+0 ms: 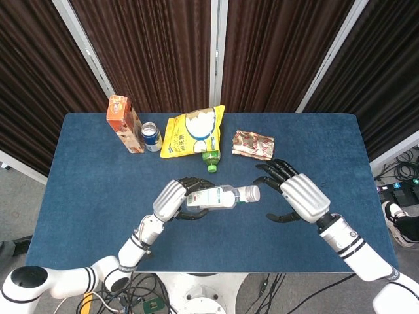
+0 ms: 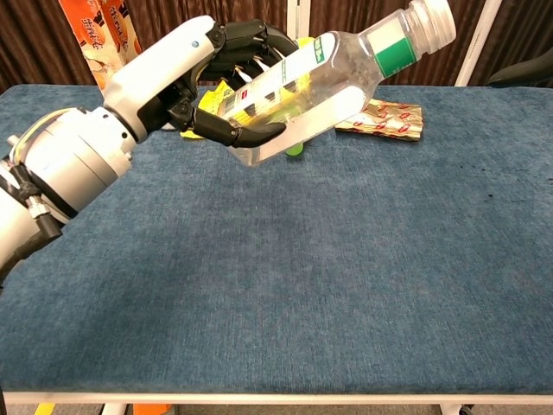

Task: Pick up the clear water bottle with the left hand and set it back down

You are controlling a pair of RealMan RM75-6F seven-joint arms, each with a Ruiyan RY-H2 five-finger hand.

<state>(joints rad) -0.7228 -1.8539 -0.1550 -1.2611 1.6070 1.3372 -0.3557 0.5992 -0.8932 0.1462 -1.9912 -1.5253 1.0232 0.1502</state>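
My left hand (image 1: 177,198) (image 2: 203,73) grips the clear water bottle (image 1: 219,196) (image 2: 333,82) around its labelled body and holds it off the blue table (image 1: 85,196). The bottle lies tilted, its white cap (image 1: 252,193) (image 2: 432,19) pointing to the right and slightly upward in the chest view. A green band runs below the cap. My right hand (image 1: 294,196) hovers just right of the cap with fingers spread and nothing in them; only a dark fingertip (image 2: 523,73) shows at the chest view's right edge.
At the back of the table stand an orange carton (image 1: 124,123) and a small can (image 1: 151,136). A yellow snack bag (image 1: 192,131), a green-capped bottle (image 1: 210,159) and a red-patterned packet (image 1: 253,144) (image 2: 389,118) lie beyond the hands.
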